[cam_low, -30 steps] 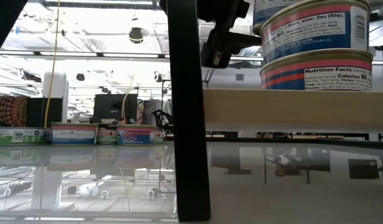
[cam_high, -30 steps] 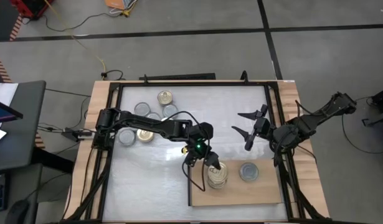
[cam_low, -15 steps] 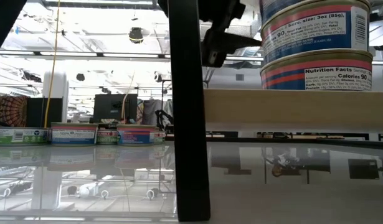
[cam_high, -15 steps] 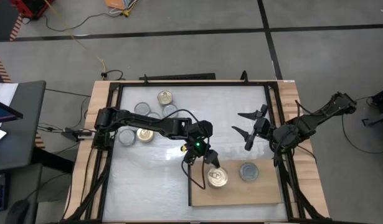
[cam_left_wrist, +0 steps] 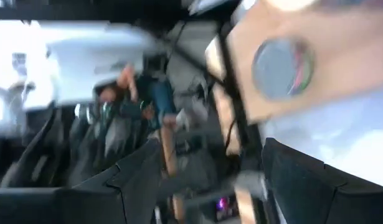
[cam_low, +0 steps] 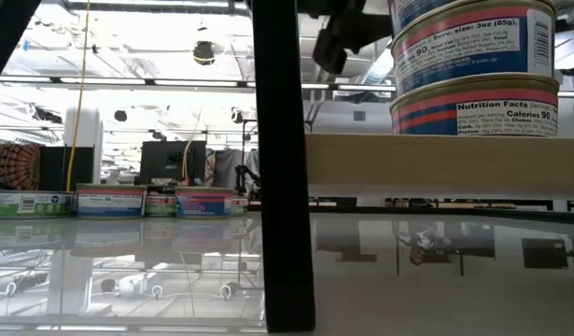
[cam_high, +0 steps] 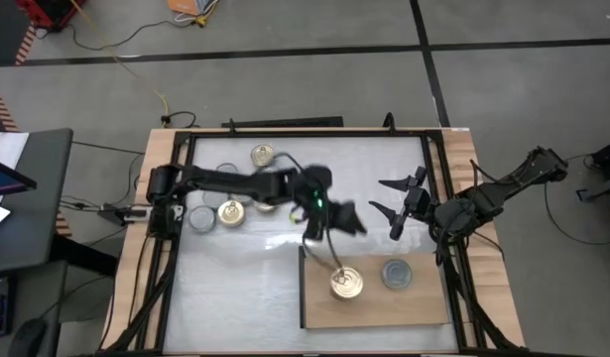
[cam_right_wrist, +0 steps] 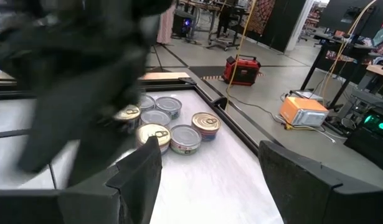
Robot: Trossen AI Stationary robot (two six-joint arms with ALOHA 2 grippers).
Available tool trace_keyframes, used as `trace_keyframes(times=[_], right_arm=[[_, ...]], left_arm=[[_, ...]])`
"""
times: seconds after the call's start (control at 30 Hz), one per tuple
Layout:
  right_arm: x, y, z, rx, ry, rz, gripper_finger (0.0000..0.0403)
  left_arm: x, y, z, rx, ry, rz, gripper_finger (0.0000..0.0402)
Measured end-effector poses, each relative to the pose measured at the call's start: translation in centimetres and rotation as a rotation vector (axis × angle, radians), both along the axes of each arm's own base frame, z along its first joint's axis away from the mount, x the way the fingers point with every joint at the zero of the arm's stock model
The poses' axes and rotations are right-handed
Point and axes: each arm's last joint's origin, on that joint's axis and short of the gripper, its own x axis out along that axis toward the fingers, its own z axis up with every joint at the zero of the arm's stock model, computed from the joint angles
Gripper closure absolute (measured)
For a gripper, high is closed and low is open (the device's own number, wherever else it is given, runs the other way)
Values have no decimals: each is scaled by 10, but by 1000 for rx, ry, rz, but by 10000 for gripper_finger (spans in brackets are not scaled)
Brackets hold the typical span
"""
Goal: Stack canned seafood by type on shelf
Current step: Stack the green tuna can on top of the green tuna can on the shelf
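Note:
The shelf (cam_high: 379, 302) is a light wooden board at the table's near edge. On it stands a stack of gold-lidded tins (cam_high: 346, 284), also seen in the low view (cam_low: 473, 65), and beside it one silver-lidded tin (cam_high: 396, 273) (cam_left_wrist: 283, 59). More tins (cam_high: 228, 211) (cam_right_wrist: 169, 127) lie flat at the far left. My left gripper (cam_high: 336, 226) (cam_left_wrist: 222, 186) hovers open just beyond the shelf's far edge and touches nothing. My right gripper (cam_high: 392, 198) (cam_right_wrist: 210, 180) waits open at the right side, above the table.
Dark frame rails (cam_high: 438, 198) and wooden side rails run around the white table top. A dark upright bar (cam_low: 282, 168) stands close to the low camera. Bare white surface (cam_high: 245, 278) lies between the loose tins and the shelf.
My left gripper has drawn back from the gold-lidded stack, rising and moving toward the table's far edge, in quick blurred motion. The stack has stayed upright on the shelf. The right arm has kept still.

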Motion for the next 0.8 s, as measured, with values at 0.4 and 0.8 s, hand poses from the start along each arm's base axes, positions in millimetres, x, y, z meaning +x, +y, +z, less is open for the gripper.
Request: trace_keyframes(times=[0.4, 0.8], right_arm=[[0, -2, -2, -24, 31, -9, 108], [5, -16, -2, -68, 56, -79, 108]], left_arm=[[-55, 17, 51, -105, 163, 549, 174], [-123, -2, 33, -597, 447, 1525, 196]])
